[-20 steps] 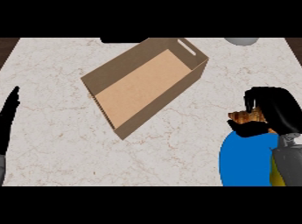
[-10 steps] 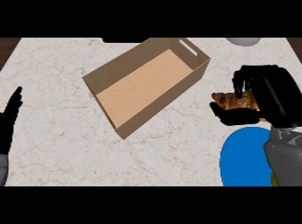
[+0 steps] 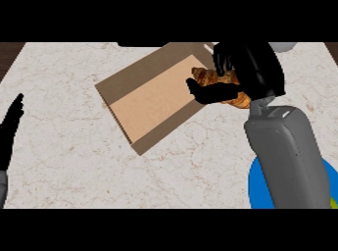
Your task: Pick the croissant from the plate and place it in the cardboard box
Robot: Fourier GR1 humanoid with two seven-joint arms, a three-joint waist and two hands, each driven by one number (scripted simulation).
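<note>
My right hand (image 3: 251, 73) is curled round the brown croissant (image 3: 213, 78) and holds it in the air over the right end of the open cardboard box (image 3: 146, 105), at the counter's far middle. The thumb crosses under the croissant and hides its middle. The blue plate (image 3: 258, 184) lies at the lower right, mostly hidden by my right forearm. My left hand (image 3: 1, 142) rests open at the left edge, fingers pointing up.
The box lies at an angle on the pale marble counter (image 3: 70, 176). A grey object (image 3: 283, 46) shows at the far right edge, and a dark one (image 3: 139, 44) at the far edge left of the box.
My right hand has carried the croissant up and to the left, from above the blue plate to over the box's right end. The left hand has stayed put.
</note>
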